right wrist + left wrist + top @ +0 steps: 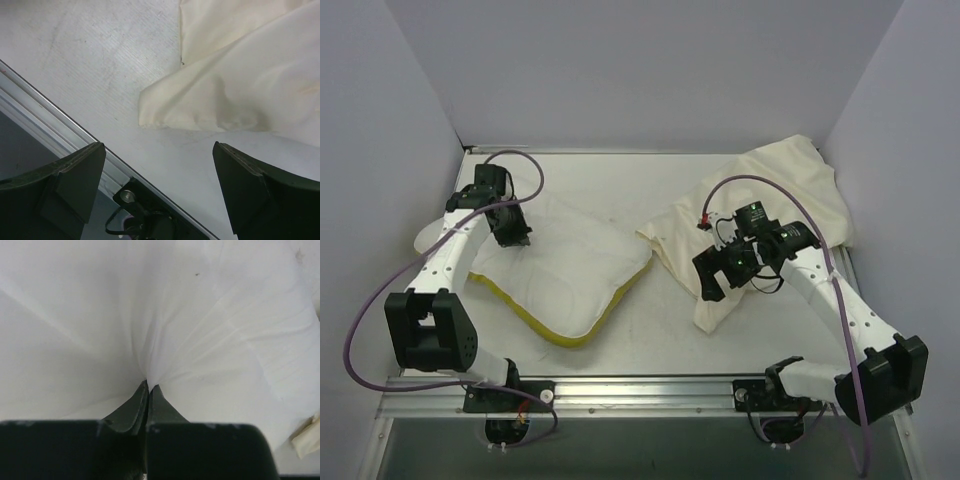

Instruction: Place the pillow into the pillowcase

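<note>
Right end effector [159,146]: open, fingers [70,180] spread wide, nothing between them; held over bare desk close to the front edge, tips aimed toward the front-left.
Front rail [640,388]: metal strip along the near desk edge, carrying both arm bases; visible just below the right fingers in the right wrist view.
Desk [660,335]: white, scuffed surface, carrying both cloth items.
Pillowcase [790,185]: limp, wrinkled cream cloth on the right half of the desk, not gripped. Near corner lying flat just ahead of the right end effector. Far part bunched against the right-hand wall [910,120] near the back corner.
Yellow band [533,317]: running along the pillow's near-left edge, facing the front rail.
Pillow [575,265]: plump and white, lying flat on the left half of the desk, turned at an angle. Right corner close to the pillowcase; contact between the two not determinable.
Left end effector [148,386]: closed, gripping a pinch of the pillow's white cover near its middle, with creases fanning out from the fingertips across the fabric.
</note>
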Tool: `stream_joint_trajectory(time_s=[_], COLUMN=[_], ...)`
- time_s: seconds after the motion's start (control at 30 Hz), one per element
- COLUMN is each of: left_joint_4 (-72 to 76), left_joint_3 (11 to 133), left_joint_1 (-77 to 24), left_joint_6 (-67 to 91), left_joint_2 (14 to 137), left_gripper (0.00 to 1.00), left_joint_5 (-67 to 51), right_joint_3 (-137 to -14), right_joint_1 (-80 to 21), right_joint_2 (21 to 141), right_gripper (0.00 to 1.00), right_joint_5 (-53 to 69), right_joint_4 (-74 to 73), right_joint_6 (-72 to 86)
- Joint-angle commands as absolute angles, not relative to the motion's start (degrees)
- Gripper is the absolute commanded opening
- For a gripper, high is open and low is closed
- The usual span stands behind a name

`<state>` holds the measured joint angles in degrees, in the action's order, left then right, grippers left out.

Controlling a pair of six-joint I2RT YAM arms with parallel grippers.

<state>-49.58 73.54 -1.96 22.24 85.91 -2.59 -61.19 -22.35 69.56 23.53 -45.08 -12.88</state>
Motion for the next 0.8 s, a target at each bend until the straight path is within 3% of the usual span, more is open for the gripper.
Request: stream_joint_trajectory(time_s=[0.0, 0.23, 0.27, 0.37, 0.4, 0.47, 0.5, 0.53, 0.6, 0.63, 0.77], left_joint_4=[-47.55, -45.97, -45.18, -44.30, -44.47, -45.26, -45.61, -45.70, -45.70, -45.53, -45.26], left_joint_3=[75.25, 65.76, 64.96, 65.21, 65.74, 67.40, 67.59, 67.33, 66.19, 65.66, 64.16], left_joint_1=[-0.36, 1.85, 2.63, 5.35, 6.84, 7.91, 8.00, 8.17, 8.26, 8.26, 8.35], left_joint_6=[33.12, 31.74, 28.51, 20.78, 18.39, 10.16, 8.11, 6.61, 0.98, 0.36, -3.95], left_joint_2=[82.28, 75.86, 75.41, 75.41, 76.37, 77.43, 77.87, 77.78, 76.74, 76.21, 74.27], left_gripper=[0.00, 0.00, 0.15, 0.31, 0.41, 0.47, 0.60, 0.66, 0.69, 0.81, 0.82], left_joint_5=[1.14, -0.44, 1.56, 0.36, -3.22, -10.60, -16.38, -19.92, -27.21, -30.12, -35.05], right_joint_3=[-63.89, -67.76, -68.46, -68.47, -68.29, -68.81, -69.17, -69.34, -70.48, -71.01, -75.31], right_joint_1=[-24.25, -26.98, -27.07, -27.33, -27.59, -29.34, -30.05, -30.75, -32.33, -32.69, -33.22], right_joint_2=[71.62, 77.42, 78.74, 81.11, 81.73, 84.44, 85.59, 86.65, 90.43, 91.66, 98.50], right_gripper=[0.93, 0.89, 0.86, 0.76, 0.74, 0.71, 0.70, 0.69, 0.69, 0.69, 0.65], right_joint_5=[24.17, 19.44, 17.51, 9.25, 7.75, 3.88, 2.82, 2.12, 0.97, 0.79, 0.97], right_joint_4=[-43.86, -40.43, -39.65, -37.80, -37.36, -37.09, -37.18, -36.92, -36.39, -36.21, -34.81], right_joint_6=[-10.72, -9.05, -8.88, -10.36, -10.98, -12.21, -12.56, -12.83, -13.01, -12.83, -11.17])
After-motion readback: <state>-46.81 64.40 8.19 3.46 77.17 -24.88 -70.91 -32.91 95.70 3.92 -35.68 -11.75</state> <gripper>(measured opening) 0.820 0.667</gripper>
